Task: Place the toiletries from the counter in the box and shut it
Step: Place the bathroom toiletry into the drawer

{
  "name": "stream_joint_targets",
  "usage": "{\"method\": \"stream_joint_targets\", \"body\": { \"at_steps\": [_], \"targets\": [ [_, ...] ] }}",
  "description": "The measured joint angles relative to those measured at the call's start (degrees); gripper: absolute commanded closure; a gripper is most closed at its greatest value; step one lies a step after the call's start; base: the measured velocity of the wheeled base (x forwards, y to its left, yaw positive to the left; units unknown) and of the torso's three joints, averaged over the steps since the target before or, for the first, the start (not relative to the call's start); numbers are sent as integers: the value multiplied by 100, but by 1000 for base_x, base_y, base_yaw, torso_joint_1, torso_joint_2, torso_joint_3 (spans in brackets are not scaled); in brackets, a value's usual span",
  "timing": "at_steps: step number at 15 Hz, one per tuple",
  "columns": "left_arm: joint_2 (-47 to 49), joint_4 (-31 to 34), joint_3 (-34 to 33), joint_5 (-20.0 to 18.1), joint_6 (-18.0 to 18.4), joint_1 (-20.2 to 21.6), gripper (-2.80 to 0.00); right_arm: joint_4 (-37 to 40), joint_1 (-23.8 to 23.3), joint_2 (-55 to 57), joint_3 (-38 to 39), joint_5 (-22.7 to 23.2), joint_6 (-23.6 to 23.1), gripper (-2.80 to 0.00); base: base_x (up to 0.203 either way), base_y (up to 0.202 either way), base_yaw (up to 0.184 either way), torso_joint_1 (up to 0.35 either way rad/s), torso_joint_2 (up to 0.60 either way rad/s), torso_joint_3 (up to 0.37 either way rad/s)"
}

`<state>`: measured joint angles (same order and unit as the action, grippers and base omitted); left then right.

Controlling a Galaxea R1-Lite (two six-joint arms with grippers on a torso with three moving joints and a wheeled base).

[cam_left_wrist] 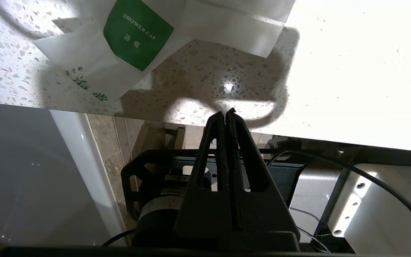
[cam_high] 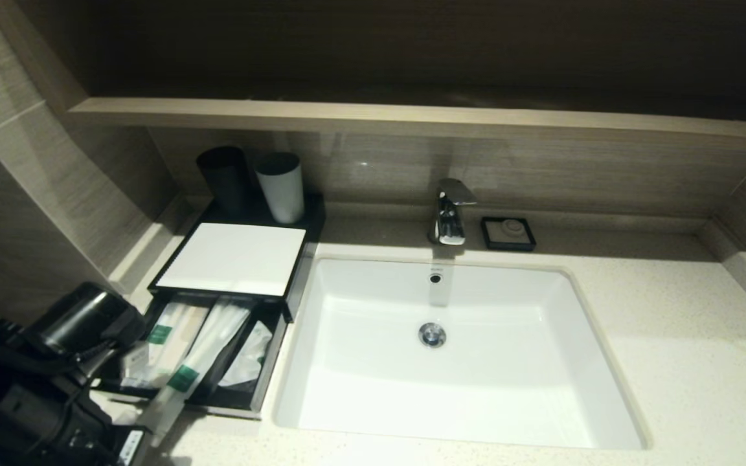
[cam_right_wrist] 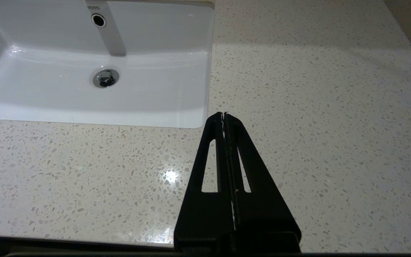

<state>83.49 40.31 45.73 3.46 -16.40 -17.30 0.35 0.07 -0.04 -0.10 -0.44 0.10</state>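
A: Where is the shower cap packet point(cam_left_wrist: 137, 34)?
B: On the counter point(cam_left_wrist: 334, 71) by its front edge, just ahead of the left gripper point(cam_left_wrist: 226, 113). Its fingers are pressed together, holding nothing.
A: Which arm is nearer?
B: The left one.

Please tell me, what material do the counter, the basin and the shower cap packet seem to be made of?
The counter looks like polished stone or a stone composite: off-white with small grey specks and glossy light spots. The basin seems glazed ceramic: smooth, pure white, shiny. The shower cap packet appears to be thin, translucent white plastic film with a printed green label; it could also be coated paper.
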Motion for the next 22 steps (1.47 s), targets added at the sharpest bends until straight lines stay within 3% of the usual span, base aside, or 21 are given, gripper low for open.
{"method": "stream_joint_targets", "body": {
  "at_steps": [22],
  "targets": [
    [446, -1014, -151, 34, 9, 126, 0, 0, 0, 2, 0, 0, -2, 0, 0, 0, 0, 0, 0, 0]
  ]
}}
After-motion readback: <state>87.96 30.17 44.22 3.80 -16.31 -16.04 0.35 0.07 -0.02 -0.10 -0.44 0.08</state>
